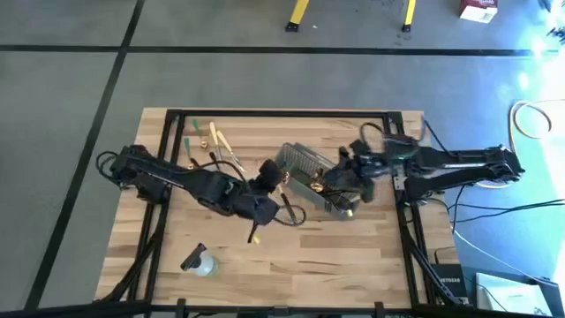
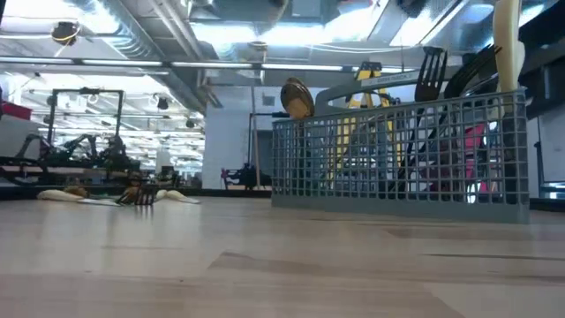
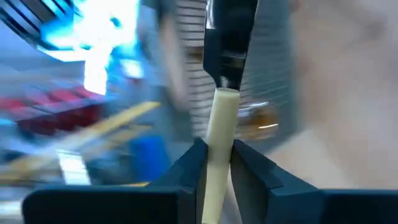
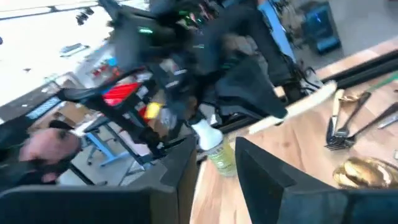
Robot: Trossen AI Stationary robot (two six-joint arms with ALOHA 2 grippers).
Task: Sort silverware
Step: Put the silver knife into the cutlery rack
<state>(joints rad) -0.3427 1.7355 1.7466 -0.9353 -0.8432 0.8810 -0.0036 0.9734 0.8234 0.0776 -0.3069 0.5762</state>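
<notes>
The grey wire-mesh basket (image 1: 309,175) stands mid-table. In it stand a gold spoon (image 2: 296,97), a black utensil (image 2: 430,71) and a pale handle (image 2: 506,44). More silverware (image 1: 214,146) lies loose on the wood at the far left, among it forks (image 4: 348,118). My left gripper (image 1: 267,184) hovers at the basket's left end, shut on a pale cream utensil (image 3: 217,137). My right gripper (image 1: 338,181) is over the basket's right part, open (image 4: 217,158), with nothing between its fingers. My left gripper pinches the cream utensil's slim handle (image 3: 214,165) between its two fingers. The fingers lie along the handle, which runs on past the fingertips toward the basket's mesh. Its far end meets a black shape (image 3: 230,43) that I cannot make out.
A small clear spray bottle (image 1: 199,261) lies near the table's front left. A black frame (image 1: 265,113) runs along the table's edges. Bare wood lies in front of the basket. Cables hang off the right side.
</notes>
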